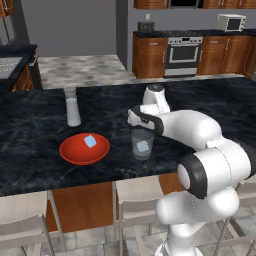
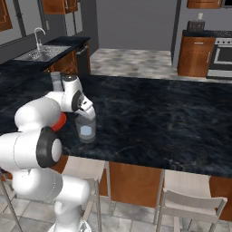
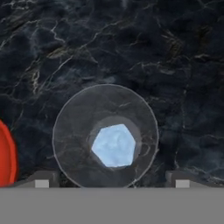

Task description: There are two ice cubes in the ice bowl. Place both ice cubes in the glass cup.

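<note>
The dark marble table [image 1: 40, 150] is carrying everything you need. Your fingers [image 3: 109, 180] are standing apart and empty above the glass cup [image 1: 142, 144], where one ice cube [image 3: 114, 145] is lying. The other ice cube [image 1: 90, 141] is sitting in the red bowl [image 1: 75, 154], just beside the cup. Swinging low toward the bowl, you risk clipping the cup's rim and tipping it. The tall glass [image 1: 73, 107] behind the bowl is crowding that side.

The counter [image 1: 30, 145] is polished black marble with pale veins. The bowl [image 1: 84, 149] is glossy red, the cup [image 1: 142, 144] clear glass, the cubes [image 1: 90, 141] frosty and translucent.
</note>
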Robot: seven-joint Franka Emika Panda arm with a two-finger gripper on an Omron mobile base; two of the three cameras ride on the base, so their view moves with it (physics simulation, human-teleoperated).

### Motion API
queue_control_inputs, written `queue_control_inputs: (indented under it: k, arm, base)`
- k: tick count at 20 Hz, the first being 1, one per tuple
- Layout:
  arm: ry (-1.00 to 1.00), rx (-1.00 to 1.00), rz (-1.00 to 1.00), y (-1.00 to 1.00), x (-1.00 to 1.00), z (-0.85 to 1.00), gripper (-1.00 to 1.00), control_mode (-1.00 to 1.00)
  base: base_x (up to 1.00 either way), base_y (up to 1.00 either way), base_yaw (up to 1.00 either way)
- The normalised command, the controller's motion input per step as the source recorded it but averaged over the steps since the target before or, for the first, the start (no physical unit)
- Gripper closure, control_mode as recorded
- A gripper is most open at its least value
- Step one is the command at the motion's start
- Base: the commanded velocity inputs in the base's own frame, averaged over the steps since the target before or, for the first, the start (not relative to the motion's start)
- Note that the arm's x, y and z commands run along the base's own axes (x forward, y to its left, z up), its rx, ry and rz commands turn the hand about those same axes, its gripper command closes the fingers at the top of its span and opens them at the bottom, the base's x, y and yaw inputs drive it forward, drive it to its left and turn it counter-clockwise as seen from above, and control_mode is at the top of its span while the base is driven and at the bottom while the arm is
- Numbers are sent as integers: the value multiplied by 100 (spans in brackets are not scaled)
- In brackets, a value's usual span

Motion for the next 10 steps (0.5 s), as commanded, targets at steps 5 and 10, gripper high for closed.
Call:
queue_control_inputs:
  k: [5, 10]
  arm:
    - [-22, 0, 0, 2, -67, 67, -100, -100]
    - [-13, 0, 2, 44, -90, 27, -100, -100]
  base:
    - [0, 0, 0]
    - [0, 0, 0]
